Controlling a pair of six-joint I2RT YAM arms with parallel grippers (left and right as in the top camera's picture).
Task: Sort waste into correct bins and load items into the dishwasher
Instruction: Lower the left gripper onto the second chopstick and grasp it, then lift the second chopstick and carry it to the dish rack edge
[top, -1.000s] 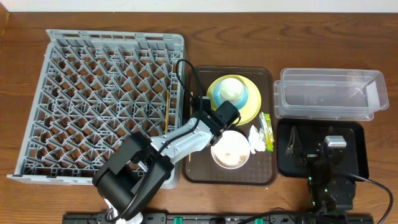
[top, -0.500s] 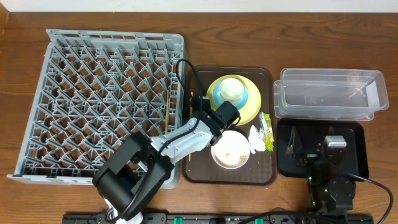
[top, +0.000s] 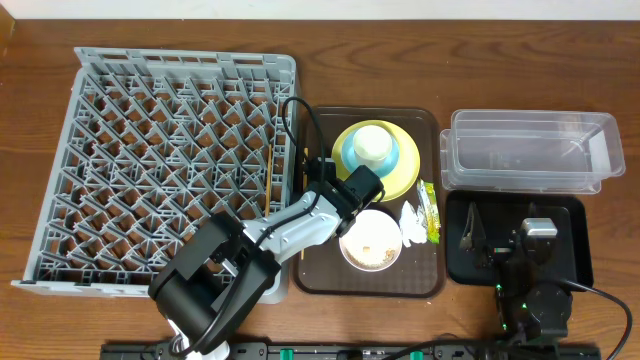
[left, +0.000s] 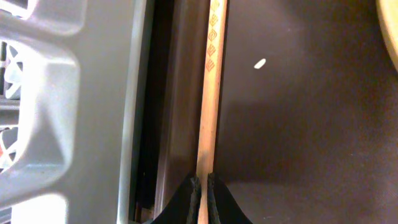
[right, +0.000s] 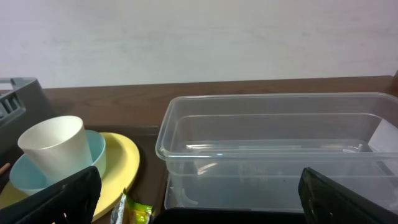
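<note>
Left gripper (left: 203, 186) pinched shut on one chopstick (left: 209, 93). The stick runs straight ahead along the brown tray's (left: 298, 124) left edge, parallel to the rack (left: 93, 74) wall just beside it. Right gripper (right: 199, 202) spread wide, holding nothing, well apart. Clear tub (top: 530, 150) empty; white bowl (top: 371, 240) holds rice scraps.

The overhead camera looks straight down on my whole wooden table (top: 60, 320). My left wrist camera points down from very near. It is filled by one thin wooden chopstick (left: 208, 112) on the brown serving tray (left: 298, 124), beside the large grey plastic lattice rack (left: 93, 93). My right wrist camera sits low and faces level across the clear rectangular plastic tub (right: 280, 143) and round yellow plate (right: 121, 162), both shared with overhead.
</note>
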